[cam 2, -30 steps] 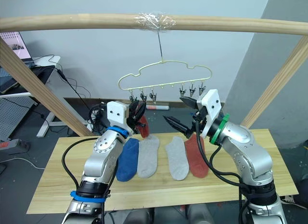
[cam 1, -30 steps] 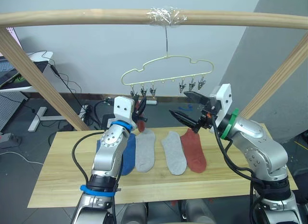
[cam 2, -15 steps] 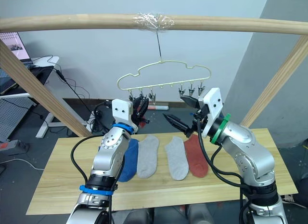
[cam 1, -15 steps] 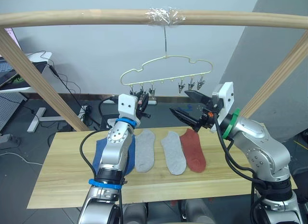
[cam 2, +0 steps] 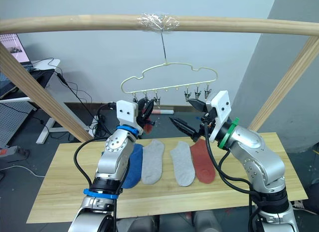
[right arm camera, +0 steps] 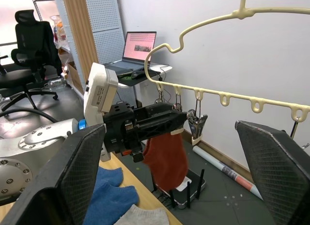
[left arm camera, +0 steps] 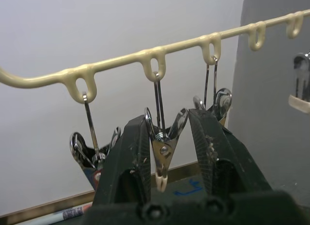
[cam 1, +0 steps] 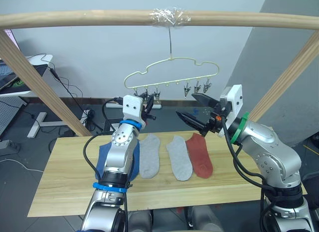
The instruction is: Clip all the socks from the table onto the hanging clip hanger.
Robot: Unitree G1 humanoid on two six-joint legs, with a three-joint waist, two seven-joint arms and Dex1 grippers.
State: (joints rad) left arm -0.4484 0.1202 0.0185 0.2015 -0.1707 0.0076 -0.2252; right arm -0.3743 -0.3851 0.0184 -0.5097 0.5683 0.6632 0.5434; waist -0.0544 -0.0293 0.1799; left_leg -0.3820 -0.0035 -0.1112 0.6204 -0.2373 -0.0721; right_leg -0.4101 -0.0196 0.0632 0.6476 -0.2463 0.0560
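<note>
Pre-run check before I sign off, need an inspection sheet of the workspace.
Surface: table, pale planks, level.
Job's things: two blue socks partly behind the left arm, two grey socks and one red sock lie flat. Another red sock hangs under the hanger; cannot tell if it is clipped.
Clutter: nothing seen.
Grippers: left pincer open, straddling a clip. Right pincer open, empty, in the air beside the hanger.
Cables: loose cables behind the table.
Surroundings: pole frame, laptop, chair.

shiny metal clips [left arm camera: 162,152] — knit socks [cam 1: 179,157], plank table [cam 1: 65,187]
</note>
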